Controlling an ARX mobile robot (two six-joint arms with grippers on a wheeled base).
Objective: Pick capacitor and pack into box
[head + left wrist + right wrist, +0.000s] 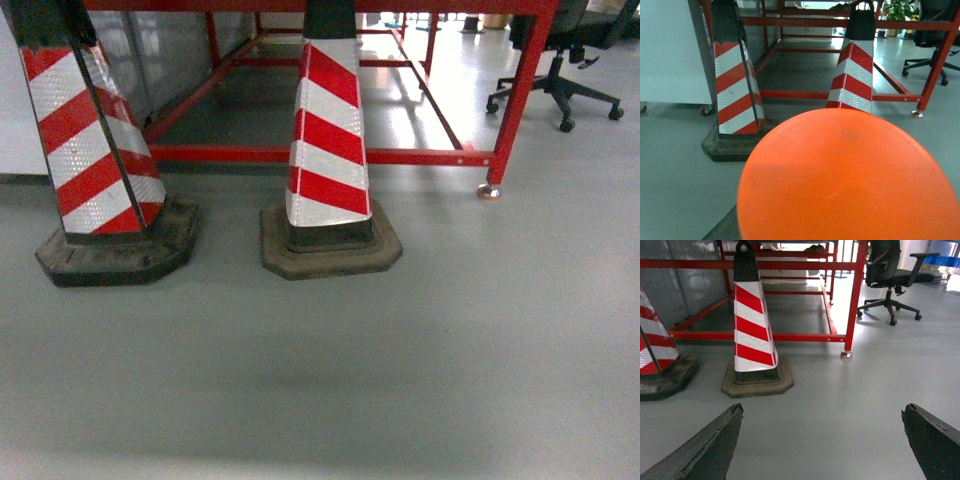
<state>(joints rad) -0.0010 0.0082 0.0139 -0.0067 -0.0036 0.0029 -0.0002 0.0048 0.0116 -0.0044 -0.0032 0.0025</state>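
An orange-red rounded capacitor [847, 175] fills the lower half of the left wrist view, very close to the camera and held above the floor. It hides the left jaws. Only one dark left finger [724, 229] shows, at its lower left edge. In the right wrist view my right gripper [822, 412] is open, its two dark fingertips wide apart over bare grey floor with nothing between them. The box is out of view in every frame. Neither gripper shows in the head view.
Two red-and-white striped traffic cones [328, 140] [85, 150] on dark bases stand just ahead on the grey floor. Behind them runs a red steel frame [515, 100]. A black office chair [892, 275] stands at the right and a white cabinet [670, 50] at the left.
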